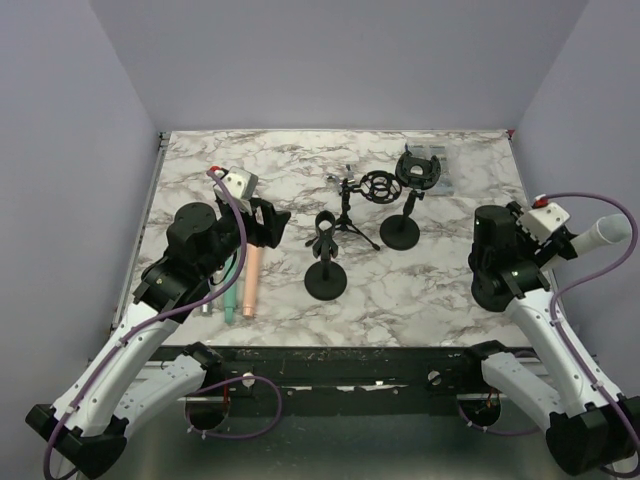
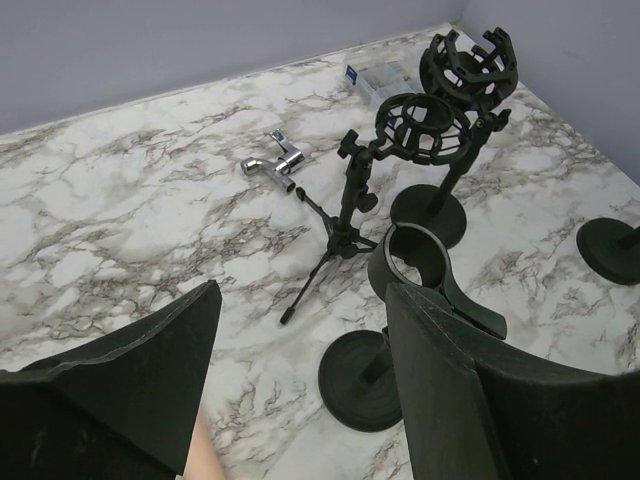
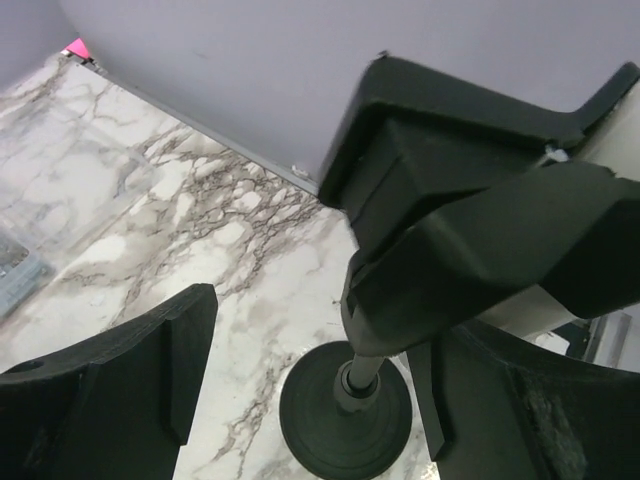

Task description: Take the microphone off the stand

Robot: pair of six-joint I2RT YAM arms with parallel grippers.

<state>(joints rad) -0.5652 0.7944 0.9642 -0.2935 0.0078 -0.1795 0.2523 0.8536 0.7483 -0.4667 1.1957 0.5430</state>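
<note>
Operator: Where is the microphone?
Technician: Far right of the overhead view, white, seated in the clip of its stand.
Operator: Finger state?
Technician: The right fingers stand wide, straddling the clip; the left fingers wide, empty.

1. My jaws are matt black plastic, faintly grainy, with dull edges in both wrist views.
2. The bench is white-and-grey marble pattern, smooth, with a soft sheen.
3. The microphone has a smooth white shell with low gloss, plastic by the look.
4. The stand clip is matt black plastic. The stand base is matt black and finely textured; I cannot tell its material.
5. The chrome fitting is polished metal, mirror-bright.
6. The shock mount looks like black plastic with a slight shine; the tripod is duller black.
7. The pink tube and green tube are pastel, smooth and matt.
8. The clear case is glossy see-through plastic.
</note>
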